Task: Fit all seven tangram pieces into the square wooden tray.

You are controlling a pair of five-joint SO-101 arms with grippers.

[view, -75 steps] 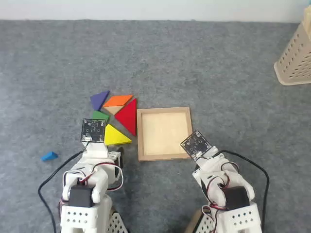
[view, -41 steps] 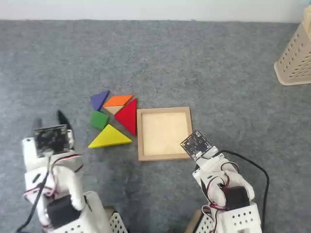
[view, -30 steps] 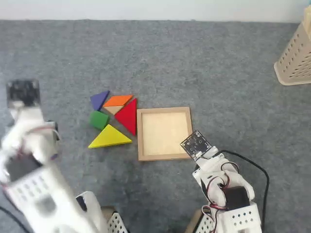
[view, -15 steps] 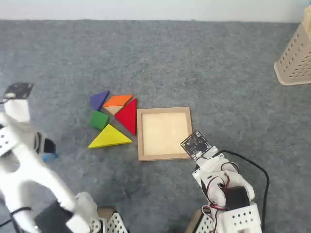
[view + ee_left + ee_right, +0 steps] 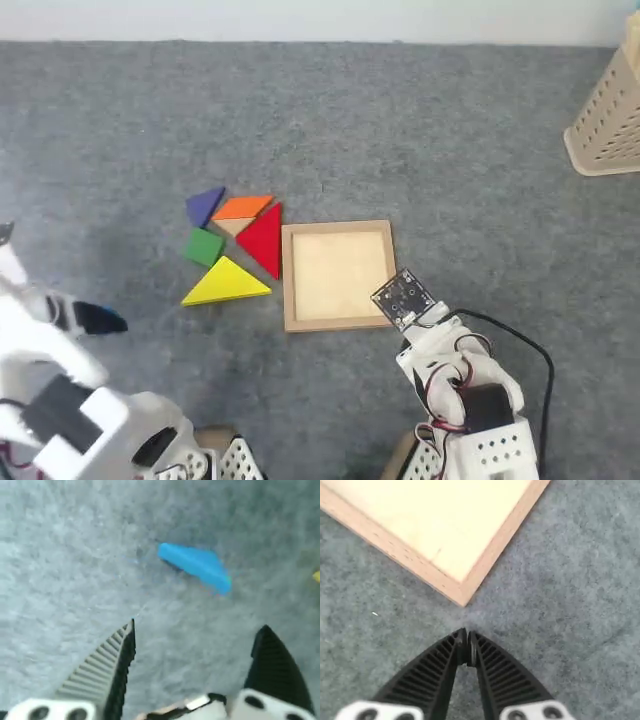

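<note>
While the square wooden tray point(image 5: 338, 272) lies flat on the grey worktop point(image 5: 420, 130), its pale floor is seen bare. Just beside its edge, on the left arm's side, the red triangle point(image 5: 262, 240) is found. The yellow triangle point(image 5: 226, 282), green square point(image 5: 205, 246), orange piece point(image 5: 243, 207), purple triangle point(image 5: 205, 205) and a small pale triangle point(image 5: 235, 226) are clustered by it. The blue piece point(image 5: 195, 566) is set well apart, and the left gripper point(image 5: 197, 627) is held near it, jaws spread wide. The right gripper point(image 5: 467, 636) is closed on nothing, near a tray corner.
</note>
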